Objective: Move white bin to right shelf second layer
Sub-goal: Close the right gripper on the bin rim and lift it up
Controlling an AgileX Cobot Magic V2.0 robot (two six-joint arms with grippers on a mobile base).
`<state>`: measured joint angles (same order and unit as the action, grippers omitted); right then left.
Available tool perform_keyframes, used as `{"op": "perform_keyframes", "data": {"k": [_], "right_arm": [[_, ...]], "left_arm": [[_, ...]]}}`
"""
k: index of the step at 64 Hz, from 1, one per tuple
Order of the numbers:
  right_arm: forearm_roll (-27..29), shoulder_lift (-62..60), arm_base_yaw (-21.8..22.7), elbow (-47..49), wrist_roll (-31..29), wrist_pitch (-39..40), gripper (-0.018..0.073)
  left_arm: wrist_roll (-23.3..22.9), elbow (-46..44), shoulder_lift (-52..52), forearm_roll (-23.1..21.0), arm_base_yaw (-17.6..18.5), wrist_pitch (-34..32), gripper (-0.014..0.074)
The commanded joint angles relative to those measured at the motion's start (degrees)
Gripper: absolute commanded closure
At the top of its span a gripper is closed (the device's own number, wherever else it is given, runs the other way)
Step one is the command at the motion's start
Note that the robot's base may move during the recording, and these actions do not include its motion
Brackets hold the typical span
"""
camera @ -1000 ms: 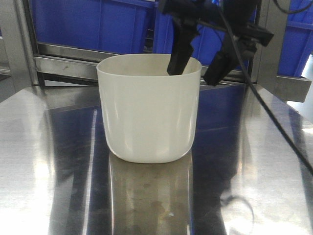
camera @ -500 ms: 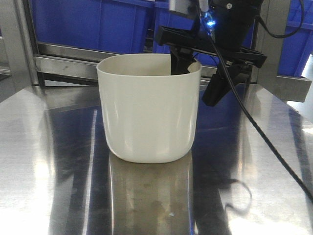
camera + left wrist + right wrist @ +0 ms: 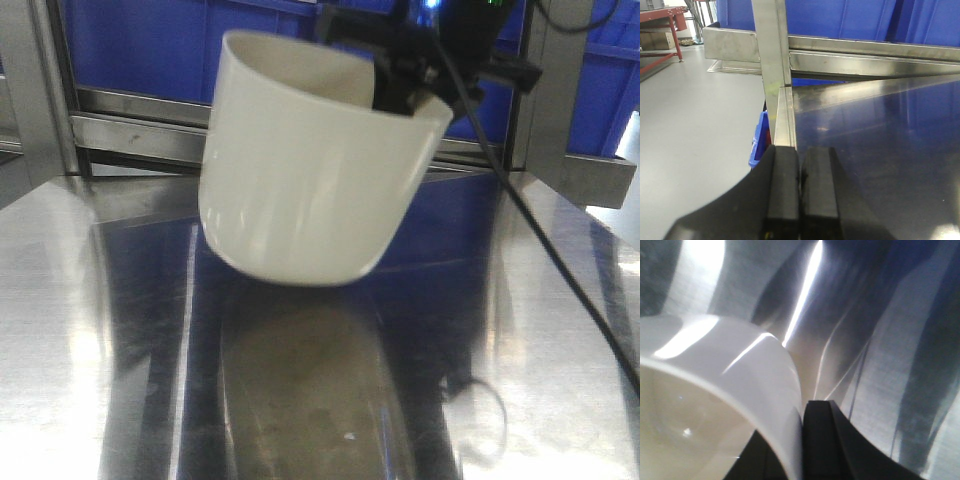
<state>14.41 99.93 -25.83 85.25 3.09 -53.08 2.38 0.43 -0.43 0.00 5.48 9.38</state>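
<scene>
Lifted since half a second ago, the bin (image 3: 310, 170) no longer sits flat: its base has come up off the table (image 3: 100, 350) and the whole tub has tipped, while the right gripper (image 3: 410, 88) has closed in from its spread stance onto the rim. Polished steel fills the lower part of the front view, with a dull reflection of the tub beneath it. Behind the table runs a steel rack rail (image 3: 130, 120), and blue crates (image 3: 200, 45) stand on the level above it. The bin hangs over the middle of the table, appearing clear of the surface, its rim high on the picture's left and sloping down toward the gripper on the picture's right. The right gripper is clamped on that lower part of the rim: the right wrist view shows one black finger inside the tub and the other outside, with the thin white wall pinched between them. The left gripper (image 3: 800, 185) is clenched with its two pads pressed together and nothing between them; it sits at the table's side edge, just before an upright steel post (image 3: 771, 65), with grey floor (image 3: 695, 110) beyond. A black cable (image 3: 560, 270) trails from the right arm down across the table.
</scene>
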Motion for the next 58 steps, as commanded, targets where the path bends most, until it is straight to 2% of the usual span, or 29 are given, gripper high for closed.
{"op": "perform_keyframes", "data": {"k": [1, 17, 23, 43, 58], "right_arm": [[-0.3, -6.3, 0.1, 2.4, -0.4, 4.3, 0.0503], [-5.5, -16.0, 0.5, 2.0, -0.4, 8.5, 0.0503], [-5.9, -20.2, 1.5, -0.1, -0.4, 11.5, 0.0503], [-5.9, -39.2, 6.7, -20.3, -0.4, 27.5, 0.0503], [-5.8, -52.7, 9.4, -35.2, -0.4, 33.1, 0.0503]], "left_arm": [[-0.2, 2.1, -0.8, 0.0, 0.3, -4.9, 0.0512], [-0.2, 2.1, -0.8, 0.0, 0.3, -4.9, 0.0512], [-0.2, 2.1, -0.8, 0.0, 0.3, -4.9, 0.0512], [-0.2, 2.1, -0.8, 0.0, 0.3, -4.9, 0.0512], [-0.2, 2.1, -0.8, 0.0, 0.3, -4.9, 0.0512]]}}
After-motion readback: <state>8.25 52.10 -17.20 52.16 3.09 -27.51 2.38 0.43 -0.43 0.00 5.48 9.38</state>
